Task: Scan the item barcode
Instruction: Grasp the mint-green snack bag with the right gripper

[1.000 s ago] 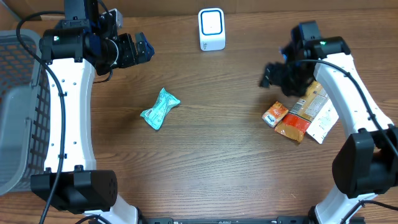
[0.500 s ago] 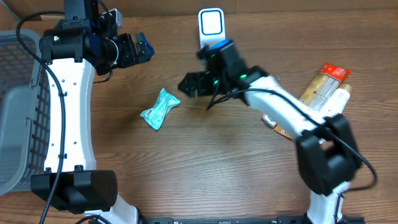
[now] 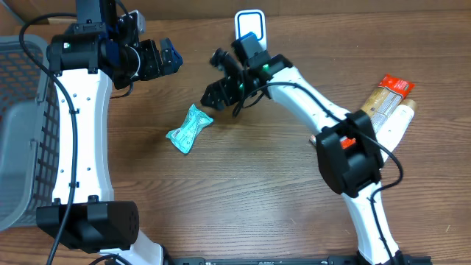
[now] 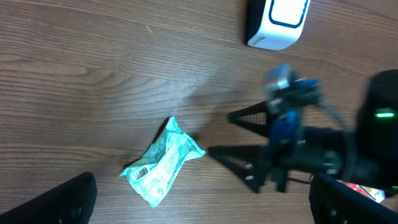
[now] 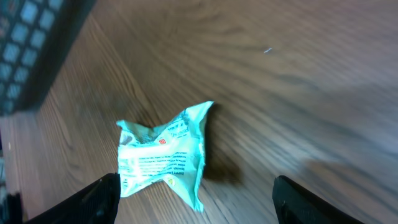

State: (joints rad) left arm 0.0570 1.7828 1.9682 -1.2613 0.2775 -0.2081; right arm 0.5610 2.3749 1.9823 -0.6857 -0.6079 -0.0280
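Note:
A crumpled teal packet (image 3: pixel 189 128) lies on the wooden table, its barcode showing at one end in the left wrist view (image 4: pixel 163 163). The white scanner (image 3: pixel 250 34) stands at the back centre. My right gripper (image 3: pixel 213 78) hangs just right of and behind the packet, open and holding nothing. In the right wrist view the packet (image 5: pixel 163 159) lies between and just ahead of its fingers (image 5: pixel 99 199). My left gripper (image 3: pixel 166 57) hovers open at the back left, well above the packet, with its fingers (image 4: pixel 62 200) at the bottom corners of its own view.
A grey mesh basket (image 3: pixel 22 125) sits at the left table edge. A brown snack pack with a red end (image 3: pixel 383 99) and a white pouch (image 3: pixel 397 121) lie at the right. The right arm spans the table's middle.
The right arm has swung from the pile at the right across the table to the teal packet, its jaws staying open. The left arm has not moved.

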